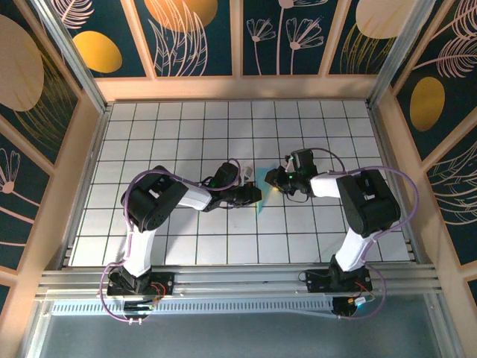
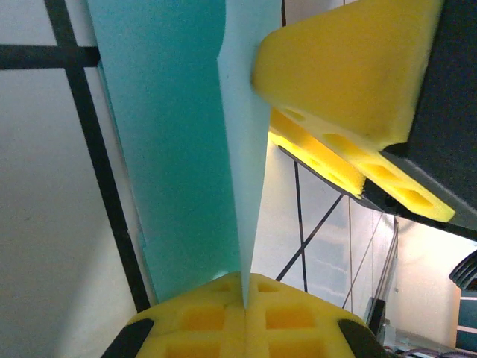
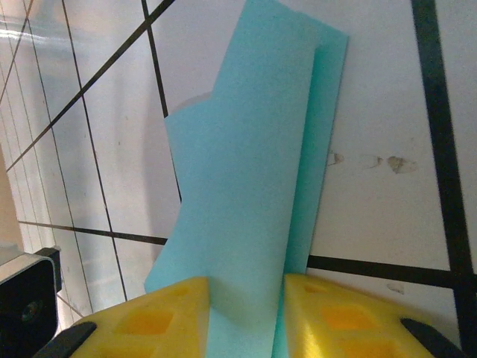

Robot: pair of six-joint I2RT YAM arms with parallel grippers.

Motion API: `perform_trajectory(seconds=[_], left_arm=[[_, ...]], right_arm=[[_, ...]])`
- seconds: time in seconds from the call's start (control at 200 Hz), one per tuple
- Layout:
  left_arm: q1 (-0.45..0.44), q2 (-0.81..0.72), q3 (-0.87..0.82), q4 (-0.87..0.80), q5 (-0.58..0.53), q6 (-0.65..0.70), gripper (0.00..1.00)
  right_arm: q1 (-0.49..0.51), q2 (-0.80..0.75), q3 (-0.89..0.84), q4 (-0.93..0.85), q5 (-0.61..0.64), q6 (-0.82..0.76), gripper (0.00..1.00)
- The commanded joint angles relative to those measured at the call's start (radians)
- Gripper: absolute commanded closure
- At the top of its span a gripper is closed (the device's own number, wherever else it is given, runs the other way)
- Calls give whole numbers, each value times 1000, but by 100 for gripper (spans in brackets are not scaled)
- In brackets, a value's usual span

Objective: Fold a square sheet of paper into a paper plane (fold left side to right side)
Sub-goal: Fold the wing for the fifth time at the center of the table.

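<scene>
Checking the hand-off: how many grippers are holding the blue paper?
1. The left gripper pinches the paper by an edge, fingers shut; the right gripper is at its folded part with its fingers apart, from the opposite side, mid-table.

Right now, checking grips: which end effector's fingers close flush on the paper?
The left end effector; its fingers meet on the paper, the right end effector's stand apart.

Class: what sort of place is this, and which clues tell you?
Probably a robot lab cell: two robot arms bolted to a metal rail, a white gridded table, patterned panel walls enclosing it.
</scene>
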Motion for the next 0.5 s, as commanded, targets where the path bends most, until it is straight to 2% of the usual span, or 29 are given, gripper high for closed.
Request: perform_trajectory(seconds=[0.0, 0.23, 0.495], left_arm=[[7, 8, -12, 23, 9, -6, 90], [19, -43, -39, 30, -6, 0, 77], [51, -56, -50, 32, -4, -2, 69]], right_arm=[[21, 50, 28, -25, 46, -11, 69], [23, 71, 39, -73, 72, -32, 69], [28, 69, 40, -74, 78, -36, 70]])
